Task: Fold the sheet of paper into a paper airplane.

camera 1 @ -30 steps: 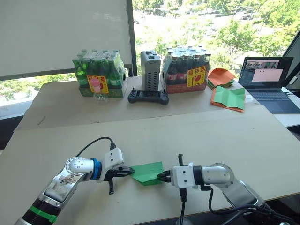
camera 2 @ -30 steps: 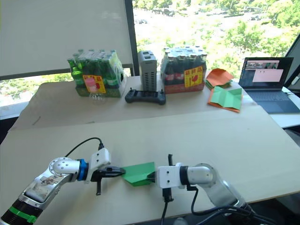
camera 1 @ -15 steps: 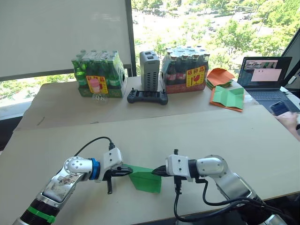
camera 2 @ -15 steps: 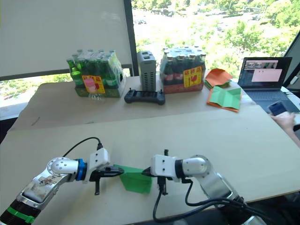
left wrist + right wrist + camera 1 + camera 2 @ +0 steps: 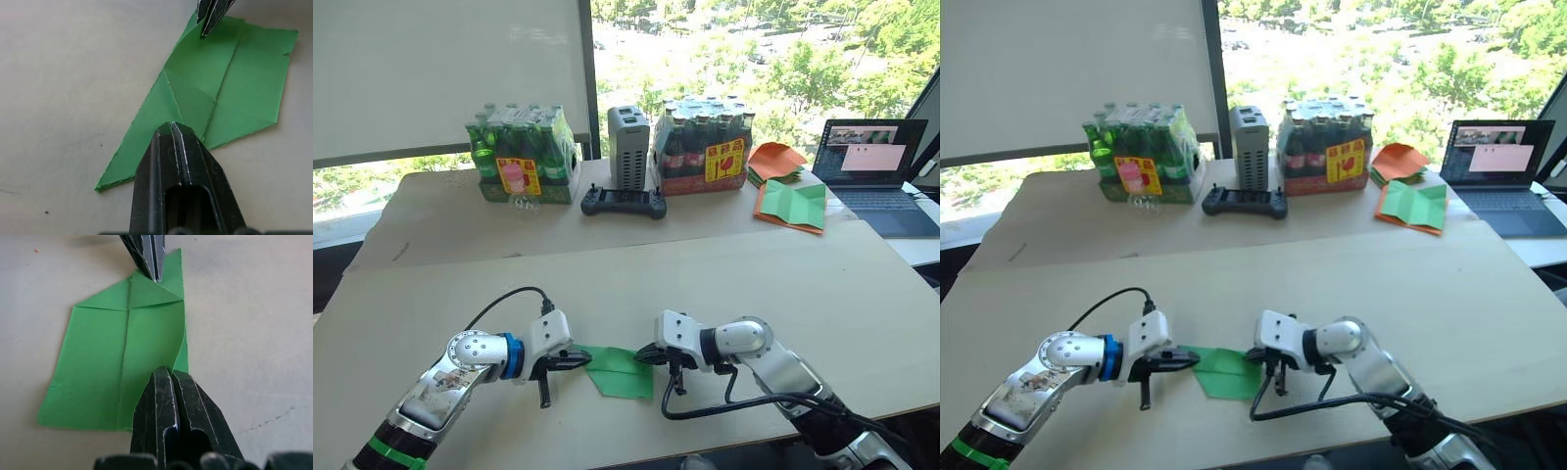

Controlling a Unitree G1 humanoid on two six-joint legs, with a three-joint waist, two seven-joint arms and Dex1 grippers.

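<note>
The sheet of paper is bright green, partly folded with crossing creases and one pointed end. It lies near the table's front edge between my two grippers. My left gripper is shut, its tip on the sheet's left edge beside the pointed end. My right gripper is shut on the sheet's right edge, which curls up to its fingertips. In the left wrist view the paper spreads beyond my own tip. The right wrist view shows the paper lying mostly flat.
Along the back of the table stand a pack of green bottles, a grey box, a black controller and a pack of dark bottles. At the back right are an orange paper pile, a green sheet edged by orange and a laptop.
The paper, held up and hanging between the grippers half a second ago, now lies lower and flatter. My right gripper has shifted left and back. A hand with a phone at the right edge is gone.
</note>
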